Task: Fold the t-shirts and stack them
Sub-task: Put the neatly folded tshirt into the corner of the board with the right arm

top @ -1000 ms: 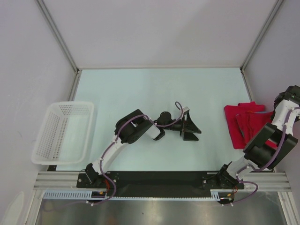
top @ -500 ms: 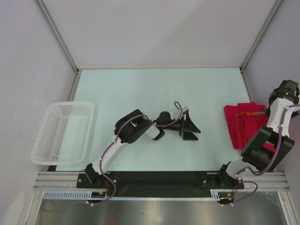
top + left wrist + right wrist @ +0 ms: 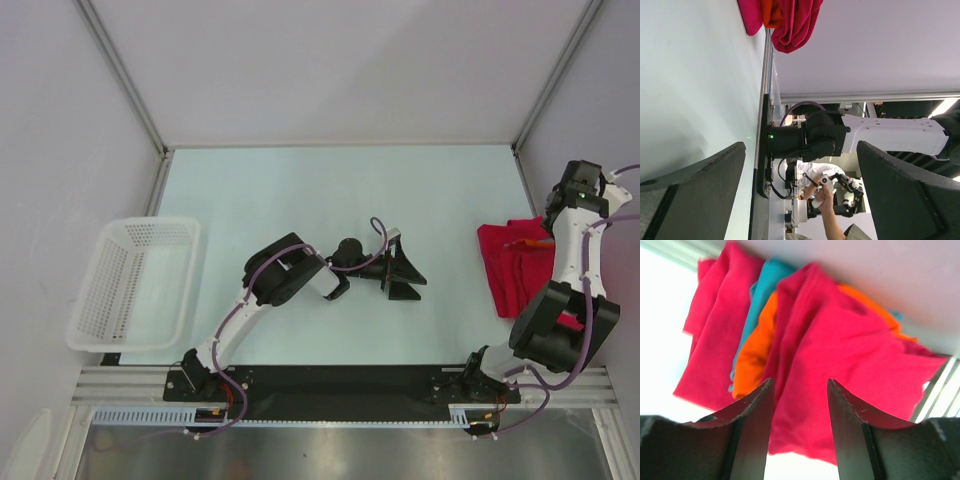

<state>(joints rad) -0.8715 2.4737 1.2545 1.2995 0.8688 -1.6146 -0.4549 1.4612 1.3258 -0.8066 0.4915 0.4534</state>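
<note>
T-shirts (image 3: 515,265) lie in one rumpled heap at about 3 o'clock on the table (image 3: 300,200), tight against its right edge, and from above mostly crimson shows, with a strip of orange. The right wrist view shows the layers: a crimson shirt (image 3: 840,370) draped over the top, an orange one (image 3: 752,360) and a teal one (image 3: 762,290) poking out beneath it toward 10 o'clock, and a magenta-pink one (image 3: 710,335) at the 9 o'clock side. The right gripper (image 3: 800,385) hangs above the heap with its jaws apart and nothing between them, the cloth showing through the gap. The left gripper (image 3: 400,272) sits low near the middle of the table, well apart from the shirts, jaws spread wide and empty. These shirts look light, limp and without any stiffness, so a pinch should lift only what the fingers close on while the rest trails and drags. Because they overlap, a deep bite into the middle would likely gather two or three layers at once. A better hold is probably a shallow pinch on a free crimson edge or corner, toward 5 o'clock in the right wrist view where that shirt lies alone on the table. Cloth of this kind is neither fragile nor slippery, but it will bunch and needs a second hold to spread flat
</note>
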